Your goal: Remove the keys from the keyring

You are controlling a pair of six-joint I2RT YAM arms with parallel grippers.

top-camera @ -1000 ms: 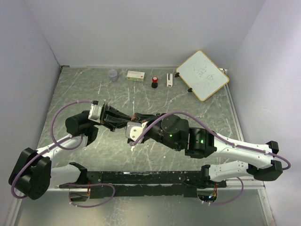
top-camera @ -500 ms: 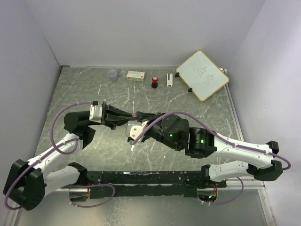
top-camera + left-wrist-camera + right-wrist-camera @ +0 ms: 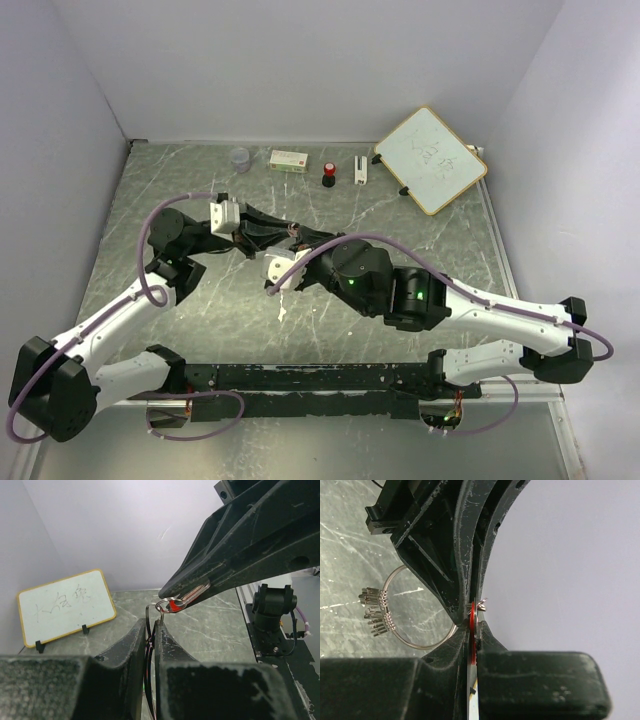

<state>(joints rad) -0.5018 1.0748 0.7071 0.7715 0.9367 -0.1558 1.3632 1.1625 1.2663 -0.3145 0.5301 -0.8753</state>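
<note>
My two grippers meet tip to tip above the middle of the table. My left gripper [image 3: 278, 226] is shut on the thin wire of the keyring [image 3: 401, 641]. The keyring's large silver loop, with a cluster of small coils [image 3: 380, 612], hangs beside the left fingers [image 3: 451, 555]. In the left wrist view the wire runs up between my left gripper [image 3: 152, 625]. My right gripper [image 3: 303, 242] is shut on the red key [image 3: 471, 625]. In the left wrist view the red key [image 3: 175, 604] sits in the right fingertips [image 3: 200, 582], linked to a small silver loop [image 3: 161, 605]. The green key is not visible.
Along the back edge stand a clear cup [image 3: 240, 158], a white box [image 3: 289, 159], a black knob with a red top [image 3: 328, 177] and a small white piece [image 3: 360, 169]. A framed whiteboard [image 3: 430, 160] leans at the back right. Grey walls close in three sides.
My left arm has swung its wrist toward the back and right. Both grippers, still joined at the keyring, have shifted slightly toward the back.
</note>
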